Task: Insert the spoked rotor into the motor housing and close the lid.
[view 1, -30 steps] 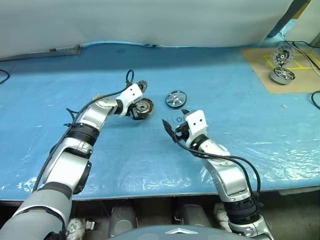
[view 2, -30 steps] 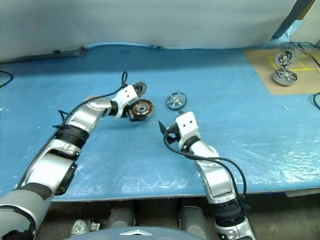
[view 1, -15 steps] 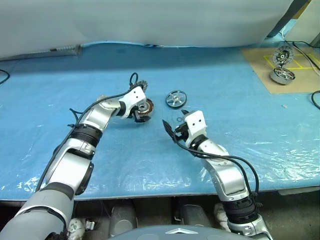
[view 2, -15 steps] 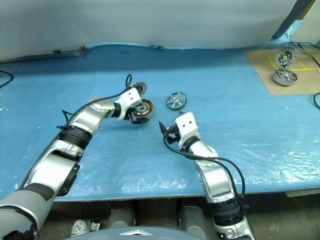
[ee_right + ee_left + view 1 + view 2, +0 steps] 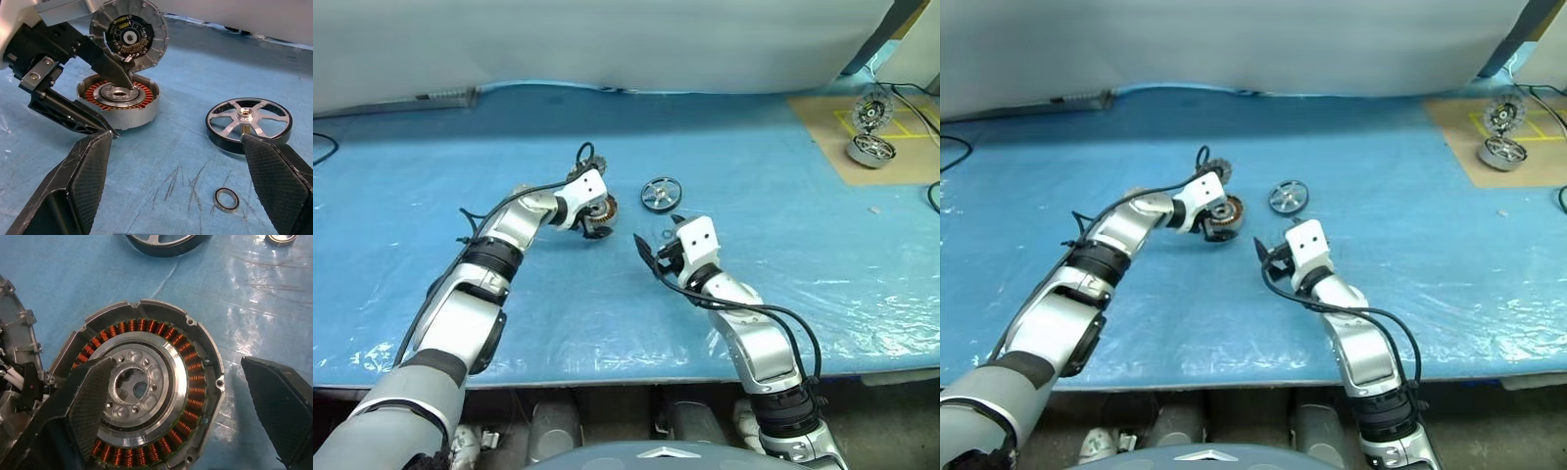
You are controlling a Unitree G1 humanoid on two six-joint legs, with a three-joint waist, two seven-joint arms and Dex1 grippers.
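Left tool [image 5: 100,93] spread over motor housing [image 5: 120,100], blue sheet [image 5: 783,196].

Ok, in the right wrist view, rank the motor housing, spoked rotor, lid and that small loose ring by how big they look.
1. Motor housing and spoked rotor: they look about alike, too close to rank.
2. Lid, standing open behind the housing; it is farther from the camera, so its rank is unsure.
3. Small loose ring, clearly the smallest.

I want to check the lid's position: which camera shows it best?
The right wrist view: the lid stands open, upright behind the motor housing. The head views show it small beside the left gripper; the left wrist view catches its edge.
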